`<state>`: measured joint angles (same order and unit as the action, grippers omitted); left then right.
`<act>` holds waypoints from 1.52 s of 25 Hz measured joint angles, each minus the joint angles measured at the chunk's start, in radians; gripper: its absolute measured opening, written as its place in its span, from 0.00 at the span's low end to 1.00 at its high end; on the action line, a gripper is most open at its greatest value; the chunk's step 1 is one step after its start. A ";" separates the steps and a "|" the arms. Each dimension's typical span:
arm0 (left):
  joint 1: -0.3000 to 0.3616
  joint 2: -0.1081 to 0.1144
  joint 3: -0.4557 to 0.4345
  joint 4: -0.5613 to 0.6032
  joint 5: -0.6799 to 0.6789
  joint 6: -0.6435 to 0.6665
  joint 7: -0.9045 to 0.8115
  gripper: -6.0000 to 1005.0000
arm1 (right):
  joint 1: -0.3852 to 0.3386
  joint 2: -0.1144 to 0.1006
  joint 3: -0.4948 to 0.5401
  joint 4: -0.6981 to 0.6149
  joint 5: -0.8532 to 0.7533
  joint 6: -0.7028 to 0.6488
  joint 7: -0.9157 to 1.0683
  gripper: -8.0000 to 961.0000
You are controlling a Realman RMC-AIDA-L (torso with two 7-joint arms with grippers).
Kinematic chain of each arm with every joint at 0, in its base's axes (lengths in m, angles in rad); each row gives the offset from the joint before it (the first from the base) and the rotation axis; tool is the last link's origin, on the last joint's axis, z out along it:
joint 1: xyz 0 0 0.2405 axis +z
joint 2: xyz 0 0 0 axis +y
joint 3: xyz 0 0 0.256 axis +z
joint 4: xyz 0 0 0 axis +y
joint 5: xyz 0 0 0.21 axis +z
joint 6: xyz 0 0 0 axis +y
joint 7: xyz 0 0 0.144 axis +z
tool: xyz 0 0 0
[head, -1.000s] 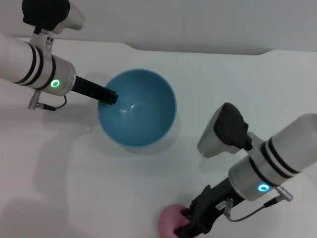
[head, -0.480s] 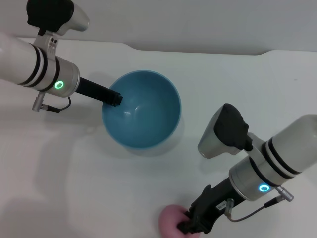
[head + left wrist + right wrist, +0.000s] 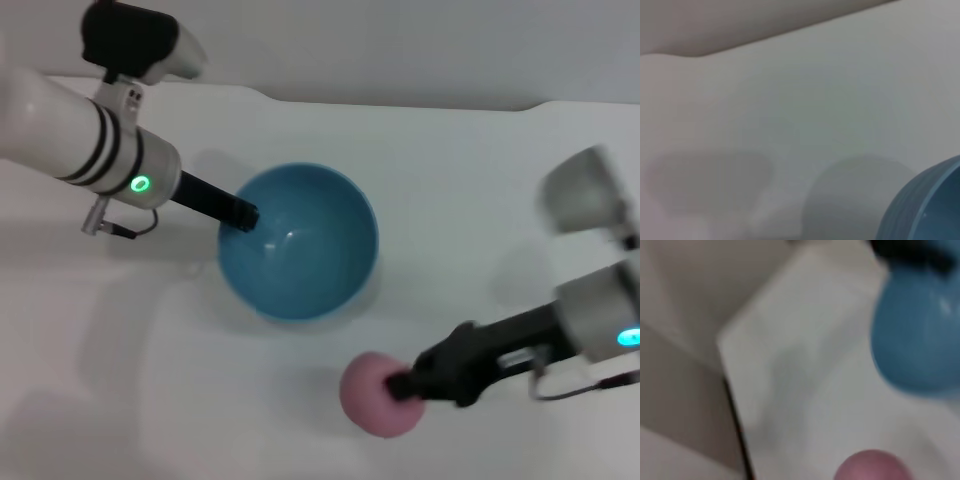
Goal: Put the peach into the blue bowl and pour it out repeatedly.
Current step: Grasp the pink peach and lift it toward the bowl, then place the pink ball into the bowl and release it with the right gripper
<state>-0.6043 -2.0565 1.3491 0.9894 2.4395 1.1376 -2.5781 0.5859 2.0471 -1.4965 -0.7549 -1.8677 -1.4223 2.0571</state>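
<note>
White table [image 3: 470, 190]: blue bowl [image 3: 300, 245] near the far edge, rim pinched by left pincer [image 3: 243, 215]. Peach [image 3: 375, 393] toward the near edge, apparently pinched by right pincer [image 3: 408, 384]. Carry over the bowl's middle; release low.

lab-like test bench | bare white table [image 3: 470, 180] | plain grey wall [image 3: 400, 50]

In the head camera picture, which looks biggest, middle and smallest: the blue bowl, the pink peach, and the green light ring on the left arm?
1. Round, glossy light-blue bowl, biggest.
2. Small matte pinkish-red peach, middle.
3. Glowing green light ring, smallest.
</note>
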 joint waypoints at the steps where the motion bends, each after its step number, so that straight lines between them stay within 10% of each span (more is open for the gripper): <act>1: -0.008 0.001 0.034 0.000 0.001 0.003 -0.015 0.00 | -0.019 -0.001 0.070 -0.016 0.000 -0.052 -0.028 0.09; 11: -0.081 -0.008 0.235 -0.002 -0.002 0.033 -0.105 0.00 | -0.104 0.014 0.519 -0.195 0.005 -0.370 -0.140 0.05; 31: -0.144 -0.018 0.315 0.011 -0.032 0.100 -0.162 0.00 | -0.090 0.027 0.398 -0.186 -0.120 -0.234 -0.107 0.06; 38: -0.149 -0.017 0.315 0.009 -0.033 0.100 -0.156 0.00 | -0.078 0.025 0.383 -0.184 -0.120 -0.226 -0.102 0.27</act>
<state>-0.7531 -2.0734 1.6642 0.9987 2.4067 1.2378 -2.7345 0.5083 2.0722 -1.1135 -0.9393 -1.9880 -1.6483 1.9554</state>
